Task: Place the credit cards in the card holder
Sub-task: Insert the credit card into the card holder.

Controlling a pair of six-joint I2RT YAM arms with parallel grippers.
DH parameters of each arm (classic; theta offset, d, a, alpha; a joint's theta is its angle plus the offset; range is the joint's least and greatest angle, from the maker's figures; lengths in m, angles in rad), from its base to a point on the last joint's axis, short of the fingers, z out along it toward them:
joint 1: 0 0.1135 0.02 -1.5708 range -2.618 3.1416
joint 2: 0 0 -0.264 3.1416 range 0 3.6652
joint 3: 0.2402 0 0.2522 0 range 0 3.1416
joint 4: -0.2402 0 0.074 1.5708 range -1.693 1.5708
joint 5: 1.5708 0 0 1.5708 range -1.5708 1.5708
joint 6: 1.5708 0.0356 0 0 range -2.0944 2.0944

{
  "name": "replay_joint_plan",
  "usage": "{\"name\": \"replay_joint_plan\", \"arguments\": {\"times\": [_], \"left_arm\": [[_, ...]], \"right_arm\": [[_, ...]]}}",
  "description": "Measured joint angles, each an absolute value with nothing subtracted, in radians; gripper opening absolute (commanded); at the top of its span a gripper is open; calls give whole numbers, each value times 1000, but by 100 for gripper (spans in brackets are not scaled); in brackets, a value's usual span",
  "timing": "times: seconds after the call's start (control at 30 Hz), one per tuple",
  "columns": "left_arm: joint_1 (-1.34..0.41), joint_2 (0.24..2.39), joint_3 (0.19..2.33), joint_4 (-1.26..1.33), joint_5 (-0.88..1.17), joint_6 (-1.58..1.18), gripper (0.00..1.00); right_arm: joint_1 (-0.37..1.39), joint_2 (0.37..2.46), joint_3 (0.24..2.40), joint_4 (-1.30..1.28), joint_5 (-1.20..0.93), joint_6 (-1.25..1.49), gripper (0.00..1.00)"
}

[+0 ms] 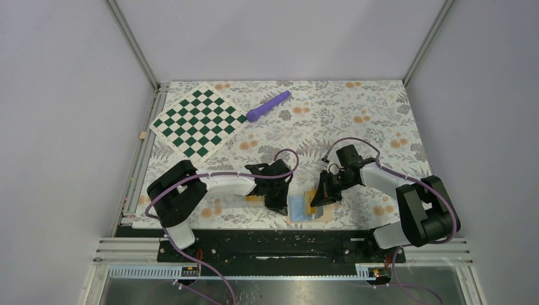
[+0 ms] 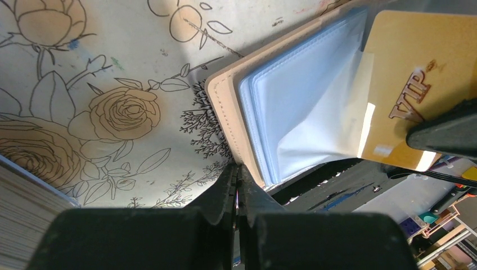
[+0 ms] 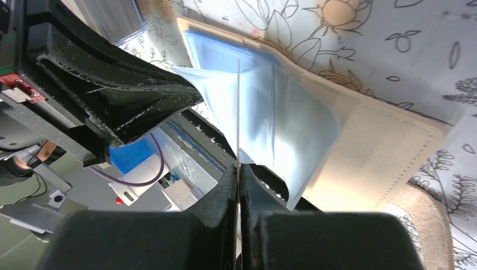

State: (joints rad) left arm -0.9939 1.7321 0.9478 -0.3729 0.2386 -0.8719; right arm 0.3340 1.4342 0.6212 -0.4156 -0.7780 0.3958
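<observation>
The tan card holder (image 1: 325,215) lies open at the table's near edge, its light blue pockets (image 2: 304,95) facing up. My right gripper (image 3: 238,167) is shut on an orange-yellow credit card (image 2: 416,84) marked VIP. The card shows edge-on in the right wrist view, with its far end at the mouth of a lifted blue pocket (image 3: 292,112). My left gripper (image 2: 237,169) is shut, its tips touching the holder's tan edge (image 2: 225,107). A second credit card (image 1: 254,199) lies in a clear plastic box on the cloth, partly under the left arm.
A green-and-white chessboard (image 1: 199,122) lies at the back left, with a purple stick-like object (image 1: 268,105) beside it. The black base rail (image 1: 273,244) runs just beyond the holder's near edge. Grey walls close in both sides.
</observation>
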Motion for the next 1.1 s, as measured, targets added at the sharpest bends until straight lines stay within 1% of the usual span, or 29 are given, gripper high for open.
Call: {"name": "replay_joint_plan", "arguments": {"times": [0.17,0.63,0.93,1.1], "left_arm": [[-994,1733,949,-373,239,-870,0],[-994,1737,953,-372,244,-864,0],[-995,1739,955,-373,244,-863,0],[-995,1739,956,-374,243,-862,0]], "right_arm": [[334,1435,621,-412,-744,389,0],[334,1464,609,-383,-739,425,0],[334,1430,602,-418,-672,430,0],[334,1429,602,-434,-672,430,0]]}}
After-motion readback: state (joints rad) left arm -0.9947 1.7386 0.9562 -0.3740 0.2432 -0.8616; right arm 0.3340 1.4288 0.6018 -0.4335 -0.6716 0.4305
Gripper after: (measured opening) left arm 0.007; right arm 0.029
